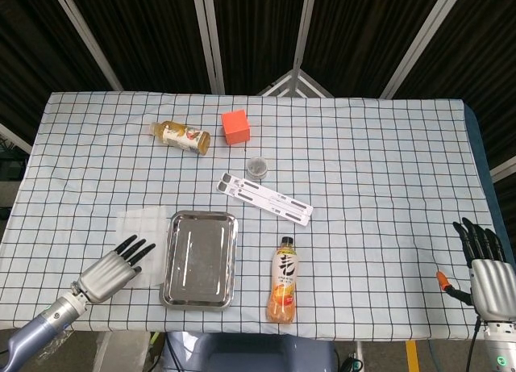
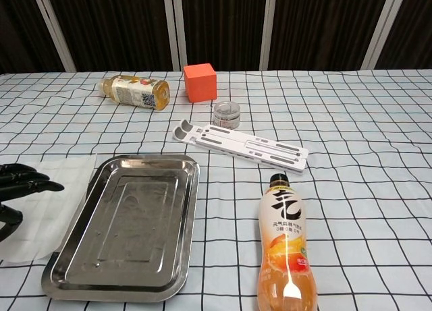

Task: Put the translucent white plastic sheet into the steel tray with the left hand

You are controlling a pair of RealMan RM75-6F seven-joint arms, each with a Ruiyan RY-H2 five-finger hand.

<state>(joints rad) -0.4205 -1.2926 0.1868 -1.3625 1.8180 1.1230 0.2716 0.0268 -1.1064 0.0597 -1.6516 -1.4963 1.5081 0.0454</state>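
The translucent white plastic sheet [image 1: 143,233] [image 2: 52,196] lies on the checked cloth just left of the steel tray [image 1: 200,257] [image 2: 128,224], its right edge close to the tray's rim. My left hand [image 1: 113,271] [image 2: 19,189] sits over the sheet's near left part, its dark fingers spread and pointing toward the tray. The fingers rest on the sheet, and no pinch shows. The tray holds nothing. My right hand [image 1: 485,267] hovers past the table's near right corner, fingers straight and apart, holding nothing.
An orange drink bottle [image 1: 283,289] [image 2: 286,251] lies right of the tray. Behind it are a white folding stand [image 1: 264,198] [image 2: 239,144], a small jar [image 1: 257,166] [image 2: 227,112], an orange cube [image 1: 235,127] [image 2: 200,82] and a lying tea bottle [image 1: 181,135] [image 2: 133,91].
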